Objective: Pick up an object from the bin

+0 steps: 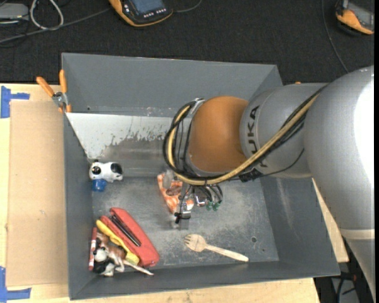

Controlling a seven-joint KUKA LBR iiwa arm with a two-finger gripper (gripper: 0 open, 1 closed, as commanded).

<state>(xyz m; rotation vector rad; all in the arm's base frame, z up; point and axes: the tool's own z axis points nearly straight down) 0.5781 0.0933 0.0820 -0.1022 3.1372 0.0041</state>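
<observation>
The tool (183,210) hangs low mid-frame, just right of a crumpled orange-and-clear object (167,191) on the bin (252,223) floor, a position probably suited to grasping it, though the wrist (215,134) hides whether it is open.

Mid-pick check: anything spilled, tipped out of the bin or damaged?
Nothing stands out. The tool is low in the middle of the bin beside an orange thing; a wooden fork lies flat below it in view, a black-and-white toy at left, a heap with a red case in the lower left corner. All lie inside the bin.
</observation>
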